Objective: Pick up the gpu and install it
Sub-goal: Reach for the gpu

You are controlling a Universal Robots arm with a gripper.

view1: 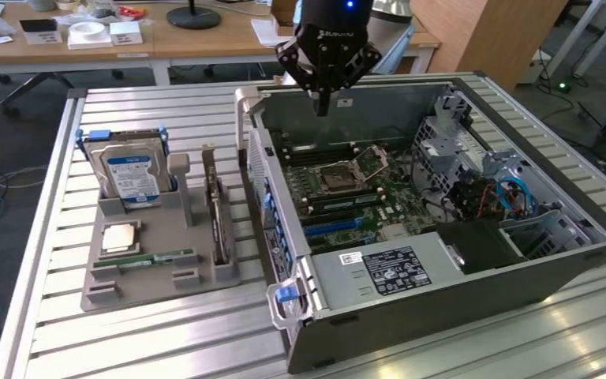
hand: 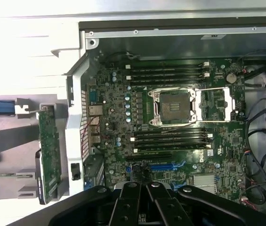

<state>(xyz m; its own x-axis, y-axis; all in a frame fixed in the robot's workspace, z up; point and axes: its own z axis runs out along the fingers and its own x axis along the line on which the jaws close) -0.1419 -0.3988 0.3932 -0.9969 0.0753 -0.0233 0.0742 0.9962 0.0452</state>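
1. Closed on nothing, the gripper (hand: 147,186) is hanging with its black fingers meeting tip to tip above the open computer case (view1: 472,292), toward its far end.
2. Directly beneath the tool, the motherboard (hand: 170,141) is lying exposed, with the empty CPU socket (hand: 174,106) and a blue expansion slot (hand: 163,166) near the fingers.
3. Outside the case, on the exterior view's left, the gpu (view1: 217,213) is standing on edge in a gray holder (view1: 145,276), just beside the case's side wall and untouched.
4. Farther left in that holder, a hard drive (view1: 129,174) with a blue label is standing upright, and a narrow RAM stick (view1: 155,258) is standing on its long edge near the front.
5. Risk, as a judgement: the card is sitting so close to the case wall that the fingers may be clipping that wall on any descent. Fingers this tightly shut would be striking the card's top edge rather than straddling it. A thin board gripped off-centre could be tilting or snagging in its slot.
6. From the exterior view, the tool's height over the case and the holder's full layout are coming through. From the wrist view, the slots are reading from straight above, and the gpu is appearing as a slim green strip beside the case's rear bracket.
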